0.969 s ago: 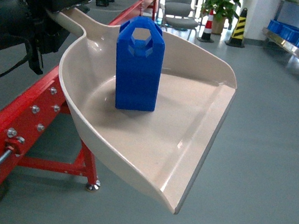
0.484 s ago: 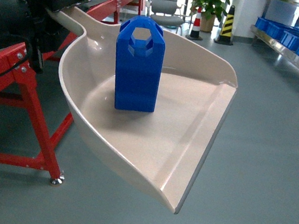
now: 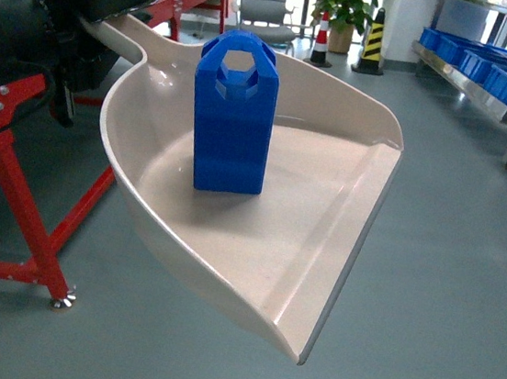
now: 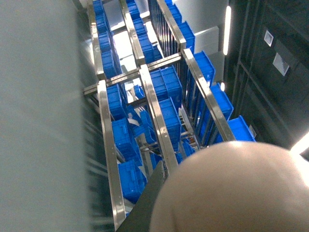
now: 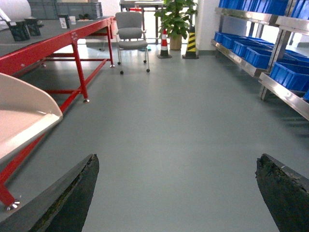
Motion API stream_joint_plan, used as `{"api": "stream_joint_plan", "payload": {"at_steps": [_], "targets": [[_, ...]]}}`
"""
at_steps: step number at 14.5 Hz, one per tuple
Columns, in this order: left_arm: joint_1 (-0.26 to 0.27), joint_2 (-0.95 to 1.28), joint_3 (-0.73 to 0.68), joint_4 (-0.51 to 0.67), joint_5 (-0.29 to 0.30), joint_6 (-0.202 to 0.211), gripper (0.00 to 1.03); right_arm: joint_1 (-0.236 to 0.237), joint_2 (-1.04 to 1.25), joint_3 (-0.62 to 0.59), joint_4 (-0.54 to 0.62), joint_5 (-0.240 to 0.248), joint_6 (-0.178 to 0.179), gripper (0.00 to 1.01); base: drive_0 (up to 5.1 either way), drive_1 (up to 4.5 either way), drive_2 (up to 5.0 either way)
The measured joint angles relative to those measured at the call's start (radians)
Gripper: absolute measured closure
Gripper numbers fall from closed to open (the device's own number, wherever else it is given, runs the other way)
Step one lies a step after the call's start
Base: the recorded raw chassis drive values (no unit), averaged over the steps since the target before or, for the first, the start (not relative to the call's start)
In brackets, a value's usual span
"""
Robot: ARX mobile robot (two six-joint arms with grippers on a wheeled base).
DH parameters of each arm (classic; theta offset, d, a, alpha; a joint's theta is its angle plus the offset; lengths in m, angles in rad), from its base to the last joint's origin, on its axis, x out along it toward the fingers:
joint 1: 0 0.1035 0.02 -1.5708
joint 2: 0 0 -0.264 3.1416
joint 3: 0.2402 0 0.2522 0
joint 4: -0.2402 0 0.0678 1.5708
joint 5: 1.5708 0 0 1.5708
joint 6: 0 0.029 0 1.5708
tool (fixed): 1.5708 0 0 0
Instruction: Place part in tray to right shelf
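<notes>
Swinging rightward, the base brings the right shelf point(image 3: 476, 73) closer while the left pincer point(image 3: 90, 17) keeps clamping the tray point(image 3: 320, 253) handle, part point(image 3: 233, 113) upright inside, and the right pincer point(image 5: 176, 193) gapes wide, empty.

The head camera looks forward and slanting down, close onto the tray point(image 3: 257, 236), the right wrist camera faces level along the floor point(image 5: 183, 121), sharing the tray's front corner and the red-framed counter point(image 5: 58, 36), while the left wrist camera views blue-crate racks point(image 4: 159, 121) beyond the tray's underside.
</notes>
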Motion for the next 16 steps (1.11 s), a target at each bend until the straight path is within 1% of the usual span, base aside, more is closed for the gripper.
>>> {"api": "stream_joint_plan", "payload": {"at_steps": [7, 11, 16], "targets": [[-0.018, -0.002, 0.000, 0.005, 0.011, 0.000, 0.91, 0.000, 0.001, 0.000, -0.002, 0.003, 0.000, 0.03, 0.0, 0.00, 0.0], [0.002, -0.003, -0.005, -0.002, 0.002, 0.001, 0.91, 0.000, 0.001, 0.000, -0.002, 0.003, 0.000, 0.03, 0.1, 4.34, -4.1], [0.001, -0.003, -0.004, 0.001, 0.000, 0.000, 0.91, 0.000, 0.001, 0.000, -0.001, 0.003, 0.000, 0.03, 0.0, 4.22, -4.2]]}}
